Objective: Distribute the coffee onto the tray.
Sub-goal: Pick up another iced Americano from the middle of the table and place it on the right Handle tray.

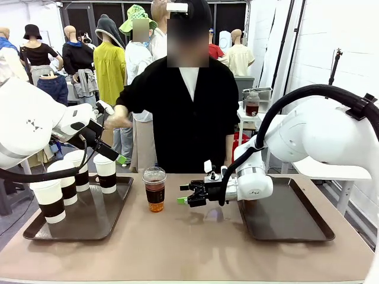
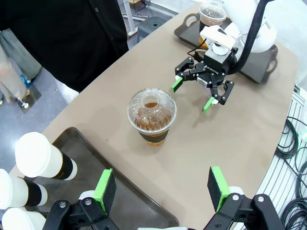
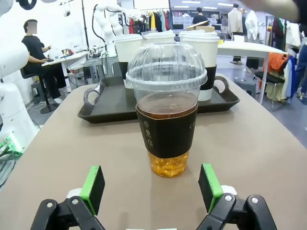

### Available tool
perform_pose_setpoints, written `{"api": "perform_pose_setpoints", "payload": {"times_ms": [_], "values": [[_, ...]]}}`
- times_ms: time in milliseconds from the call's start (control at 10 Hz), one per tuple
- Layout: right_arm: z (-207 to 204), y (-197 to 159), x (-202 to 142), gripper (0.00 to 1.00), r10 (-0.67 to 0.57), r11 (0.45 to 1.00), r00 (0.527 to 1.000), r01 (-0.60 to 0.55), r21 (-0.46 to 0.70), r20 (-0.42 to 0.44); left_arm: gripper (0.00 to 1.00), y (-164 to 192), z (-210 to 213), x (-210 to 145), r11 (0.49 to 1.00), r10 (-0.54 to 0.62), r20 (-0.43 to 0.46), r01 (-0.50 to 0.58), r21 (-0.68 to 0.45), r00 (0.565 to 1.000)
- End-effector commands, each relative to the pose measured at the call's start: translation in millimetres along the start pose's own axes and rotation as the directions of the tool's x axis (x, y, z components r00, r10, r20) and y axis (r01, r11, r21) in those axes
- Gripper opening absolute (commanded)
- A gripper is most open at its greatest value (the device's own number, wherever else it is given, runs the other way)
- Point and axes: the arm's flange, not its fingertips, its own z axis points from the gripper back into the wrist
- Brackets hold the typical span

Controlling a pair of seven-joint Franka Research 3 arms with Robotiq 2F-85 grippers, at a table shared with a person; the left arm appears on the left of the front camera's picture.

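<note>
A clear dome-lidded iced coffee (image 1: 154,189) stands on the bare table between the two trays. My right gripper (image 1: 185,197) is open just to its right, low and level with it; in the right wrist view the cup (image 3: 166,120) stands a little beyond the open fingers (image 3: 93,184). Four white lidded paper cups with dark sleeves (image 1: 64,180) stand on the left tray (image 1: 89,222). My left gripper (image 1: 116,156) hangs open above that tray, holding nothing. A second iced coffee (image 2: 212,12) stands on the right tray (image 2: 261,67), behind the right arm.
The right tray (image 1: 290,219) has a wide bare floor. A person in black stands at the table's far edge, one hand (image 1: 118,120) near my left gripper. Cables hang off the table's side (image 2: 288,143).
</note>
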Motion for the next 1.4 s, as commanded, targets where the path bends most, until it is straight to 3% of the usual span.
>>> {"api": "perform_pose_setpoints", "payload": {"times_ms": [0, 1300], "values": [[-19, -7, -5, 1.0, 0.019, 0.999, 1.0, -0.019, -0.032, 0.014, 1.0, 2, 1, -2, 1.0, 0.002, 0.009, -0.002, -0.013, 1.0], [-73, -20, -3, 1.0, 0.038, 0.999, 0.999, -0.038, 0.019, 0.04, 1.0, 2, 1, -2, 1.0, 0.002, 0.009, -0.002, -0.013, 1.0]]}}
